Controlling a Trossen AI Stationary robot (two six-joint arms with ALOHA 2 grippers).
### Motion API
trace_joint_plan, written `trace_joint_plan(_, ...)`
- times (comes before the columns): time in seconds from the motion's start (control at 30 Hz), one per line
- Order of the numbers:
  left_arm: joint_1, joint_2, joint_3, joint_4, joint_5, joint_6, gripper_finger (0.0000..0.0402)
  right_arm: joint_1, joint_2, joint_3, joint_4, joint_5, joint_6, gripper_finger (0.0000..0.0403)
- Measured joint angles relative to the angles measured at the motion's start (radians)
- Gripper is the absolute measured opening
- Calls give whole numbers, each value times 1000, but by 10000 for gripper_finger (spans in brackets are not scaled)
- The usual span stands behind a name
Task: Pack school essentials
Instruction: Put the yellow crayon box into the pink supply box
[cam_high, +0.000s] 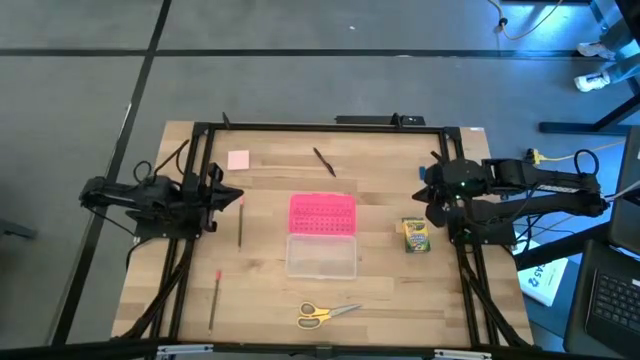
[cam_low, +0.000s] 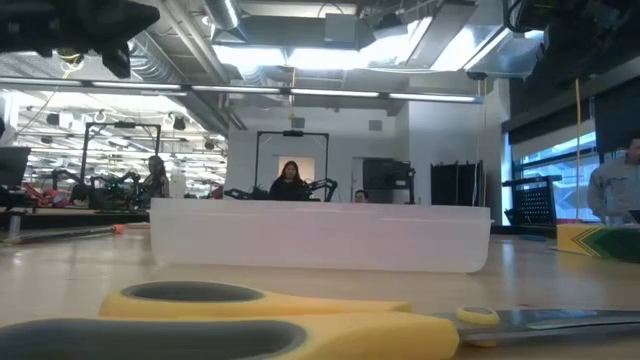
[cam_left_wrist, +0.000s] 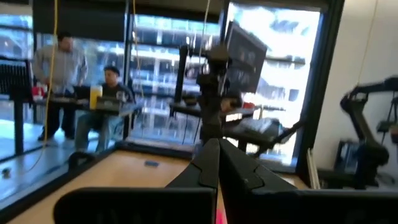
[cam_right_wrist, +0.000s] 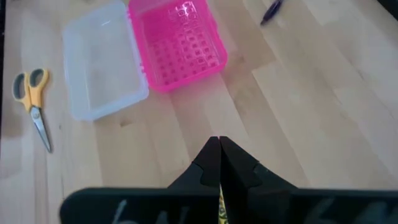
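On the wooden counter (cam_high: 390, 290), the open case sits in the middle, its pink lid (cam_high: 322, 214) folded back on the far side and its clear tray (cam_high: 321, 256) lying empty beside it; the low view looks across the tray's pale wall (cam_low: 320, 238). The yellow-handled scissors (cam_high: 326, 313) lie near the front edge, well apart from the case, and fill the foreground of the low view (cam_low: 250, 325). The yellow-green crayon box (cam_high: 415, 235) rests to the right of the case, near the right gripper (cam_high: 428, 195), which hovers at the counter's right side with its two dark fingers (cam_right_wrist: 208, 165) pressed together and nothing between them. The left gripper (cam_high: 230, 197) hangs at the counter's left side, its fingers (cam_left_wrist: 208, 168) likewise closed tip to tip and carrying nothing. Just beside it lies a thin dark pencil (cam_high: 240, 222) with a reddish end, and farther toward the front a red pencil (cam_high: 215, 298). The pale pink square pad (cam_high: 238, 160) sits at the far left, and the dark pen (cam_high: 324, 162) lies at an angle beyond the pink lid (it also shows in the right wrist view (cam_right_wrist: 272, 11)). A tiny blue piece (cam_left_wrist: 151, 164) appears on the counter in the left wrist view, though it is too small to make out clearly. People sit and stand in the room behind.
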Motion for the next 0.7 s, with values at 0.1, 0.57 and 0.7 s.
trace_joint_plan(0.1, 0, 56, 90, -103, 0, 0, 0, 0, 0, 0, 7, 40, 19, 0)
trace_joint_plan(0.57, 0, 474, 440, -444, 0, -92, 0, 0, 28, 0, 7, -32, -36, 0)
trace_joint_plan(0.7, 0, 580, 508, -511, 13, -147, 0, 1, 53, 0, -9, -88, 17, 0)
